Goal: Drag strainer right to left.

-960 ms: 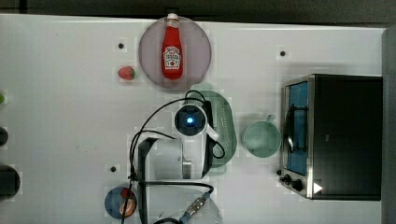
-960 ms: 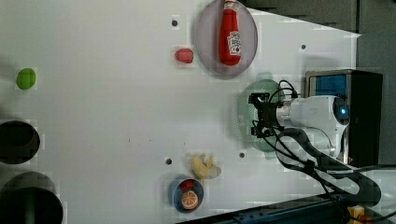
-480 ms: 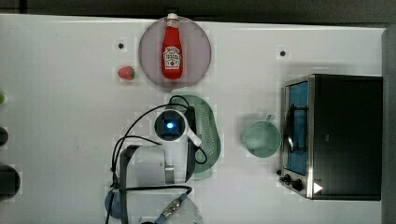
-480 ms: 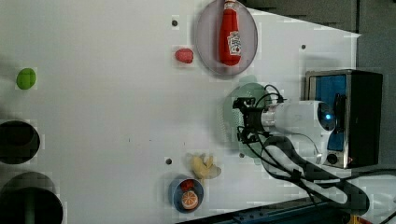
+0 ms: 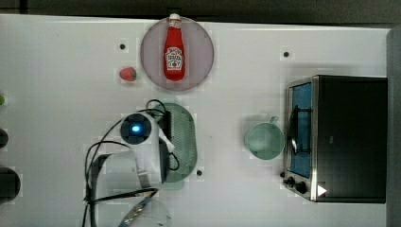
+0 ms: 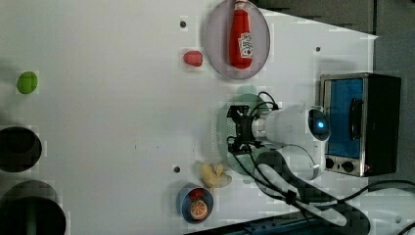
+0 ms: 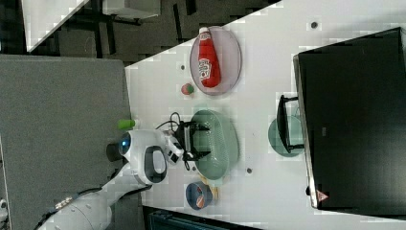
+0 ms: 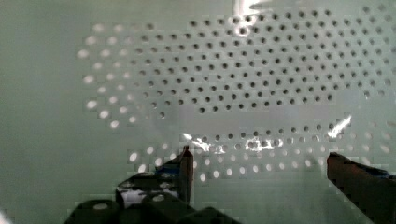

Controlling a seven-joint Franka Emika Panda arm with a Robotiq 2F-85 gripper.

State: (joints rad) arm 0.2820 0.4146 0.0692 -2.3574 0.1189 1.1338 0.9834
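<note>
The strainer [image 5: 185,137], a pale mint-green oblong basket with a perforated bottom, lies near the table's middle, partly under my arm in the top view. It also appears as the strainer [image 7: 218,143] in the right view and the strainer [image 6: 220,133] in the left view. My gripper [image 7: 203,140] reaches into it from the right view's left. In the wrist view the gripper [image 8: 261,161] is open, its two dark fingertips [image 8: 185,164] spread wide against the perforated bottom, holding nothing.
A ketchup bottle [image 5: 174,52] lies on a grey plate [image 5: 201,52], with a strawberry [image 5: 127,74] beside it. A round mint cup [image 5: 264,140] and a toaster oven [image 5: 340,137] stand to the top view's right. Banana pieces [image 6: 213,175] and a bowl with orange [image 6: 195,203] sit near the strainer.
My arm and the strainer have slid together toward the top view's left, away from the cup and the oven.
</note>
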